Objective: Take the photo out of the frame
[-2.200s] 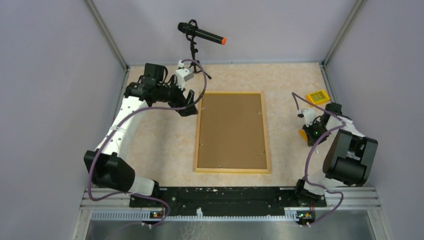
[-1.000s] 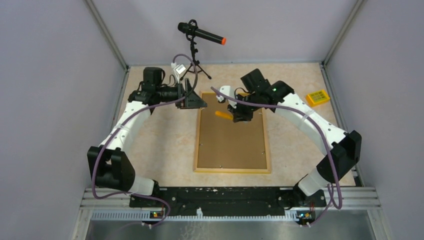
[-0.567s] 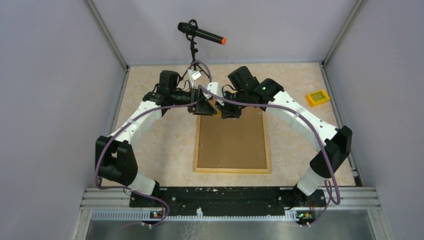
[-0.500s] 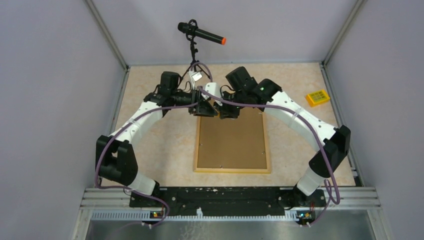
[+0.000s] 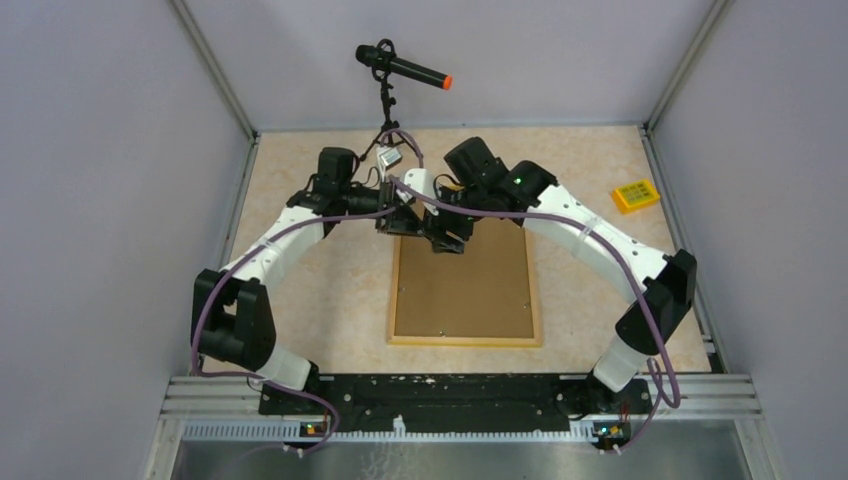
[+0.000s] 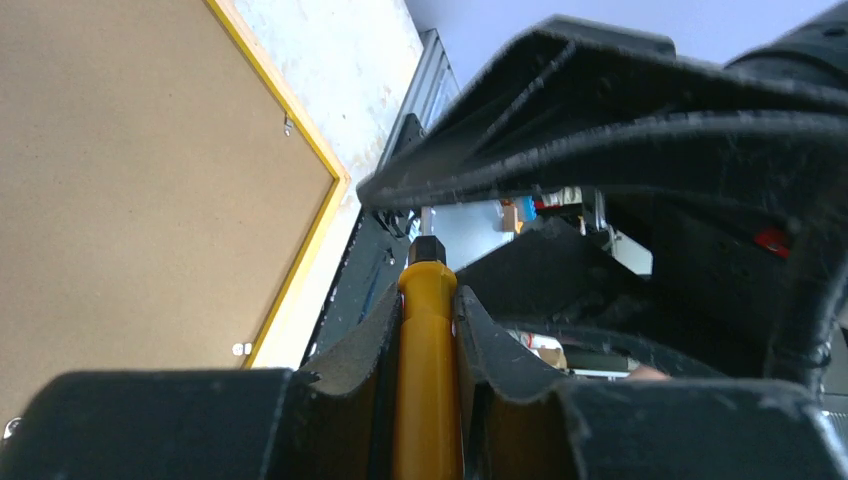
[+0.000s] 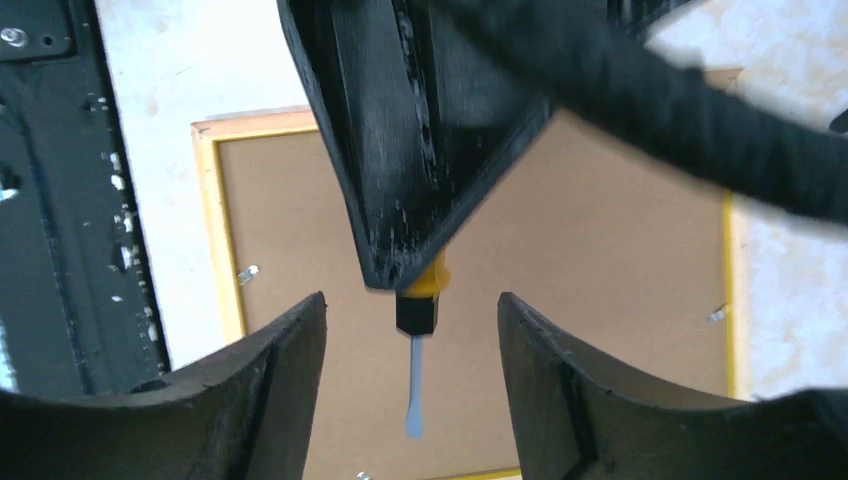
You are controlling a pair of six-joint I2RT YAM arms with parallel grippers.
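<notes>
Handed across since a second back: screwdriver [image 6: 428, 400], now pinched at its yellow handle by left gripper [image 6: 428, 305]. Right gripper [image 7: 410, 310] spread wide either side of the shaft, not touching. Under both sets of fingers, back-up on pale table [image 5: 320, 300]: frame [image 5: 470, 300], brown board and clips showing. Photo hidden beneath. Lilac walls [image 5: 100, 200] around.

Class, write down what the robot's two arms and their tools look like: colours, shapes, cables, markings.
Both the left arm and right arm have white rounded shells between chunky black joints. A purple cable loops along each. A small green light glows near the right wrist. The left tool and right tool are matt black, each with two thick tapering fingers.
</notes>
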